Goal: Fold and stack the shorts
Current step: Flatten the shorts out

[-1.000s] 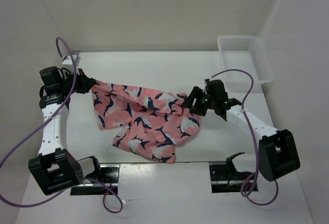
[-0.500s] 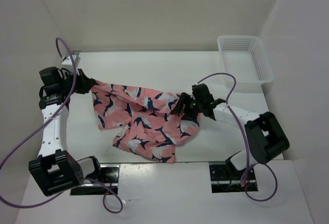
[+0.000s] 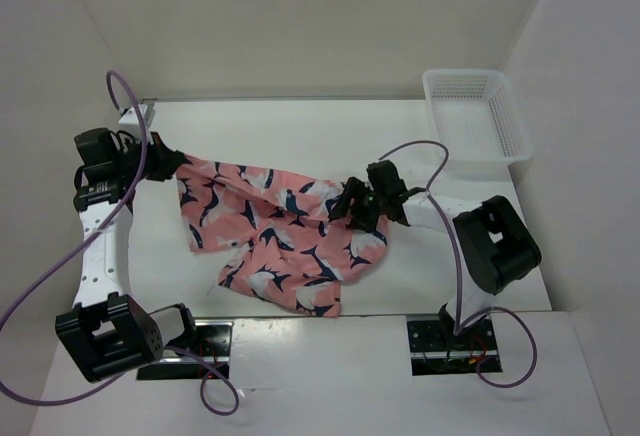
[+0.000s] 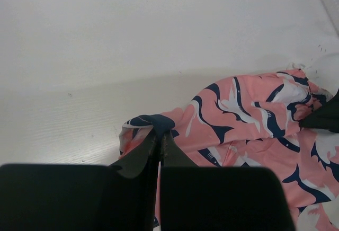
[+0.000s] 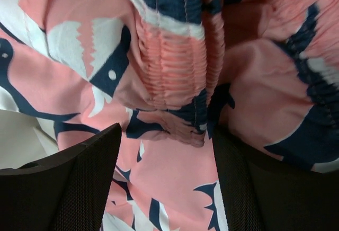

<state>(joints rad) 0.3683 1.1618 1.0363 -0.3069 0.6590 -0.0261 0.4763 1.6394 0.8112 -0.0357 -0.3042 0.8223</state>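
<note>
The salmon-pink shorts (image 3: 280, 231) with navy-and-white shapes lie crumpled and stretched across the middle of the table. My left gripper (image 3: 172, 168) is shut on their left corner; in the left wrist view its tips (image 4: 159, 134) pinch a navy-edged fold of the shorts (image 4: 249, 109). At the right end of the cloth my right gripper (image 3: 352, 206) stands open. Seen from the right wrist, both fingers (image 5: 90, 183) straddle the fabric below the gathered waistband (image 5: 175, 77), the right gripper (image 5: 167, 159) pressed close over the shorts with nothing pinched.
A white mesh basket (image 3: 478, 116) stands at the back right corner. White walls enclose the table on three sides. Purple cables loop from both arms. The right arm's elbow (image 3: 497, 241) rises beside the shorts' right end.
The right gripper has moved left onto the shorts' right end, its arm folding in closer. The left gripper has stayed shut on the left corner without moving.
</note>
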